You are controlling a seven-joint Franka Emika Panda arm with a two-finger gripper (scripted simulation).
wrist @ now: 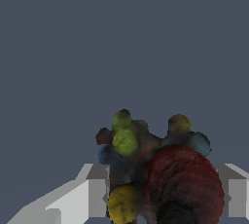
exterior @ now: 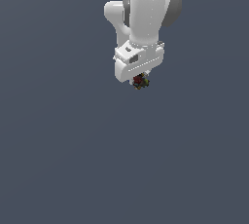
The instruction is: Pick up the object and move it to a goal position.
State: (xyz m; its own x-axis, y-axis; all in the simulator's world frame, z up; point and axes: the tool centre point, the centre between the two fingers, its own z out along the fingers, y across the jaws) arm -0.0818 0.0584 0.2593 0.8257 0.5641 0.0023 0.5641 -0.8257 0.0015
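The object [exterior: 140,82] is a small dark clump of rounded lobes flecked red, yellow, green and blue, sitting just above the middle of the exterior frame, right under the white hand of the arm. In the wrist view the object [wrist: 155,174] fills the lower centre of the frame: a large dark red ball, smaller yellow and green ones, a bluish one at the edge. Pale finger [wrist: 95,189] surfaces stand on either side of it, close against it.

The gripper [exterior: 140,81] is spread wide around the clump, which sits between its fingers; the grip looks secure, though the contact faces themselves are hidden behind the lobes.

The arm [exterior: 146,13] comes down from the top edge of the exterior frame. Around it is only a flat grey-blue ground [exterior: 58,159], with no shadow or edge to show whether the clump is lifted clear of it.

As I judge it, the grasp is done and the carry is what remains. No goal marker shows in either view, so how far there is left to travel cannot be told.

No brand, label or writing can be read anywhere.
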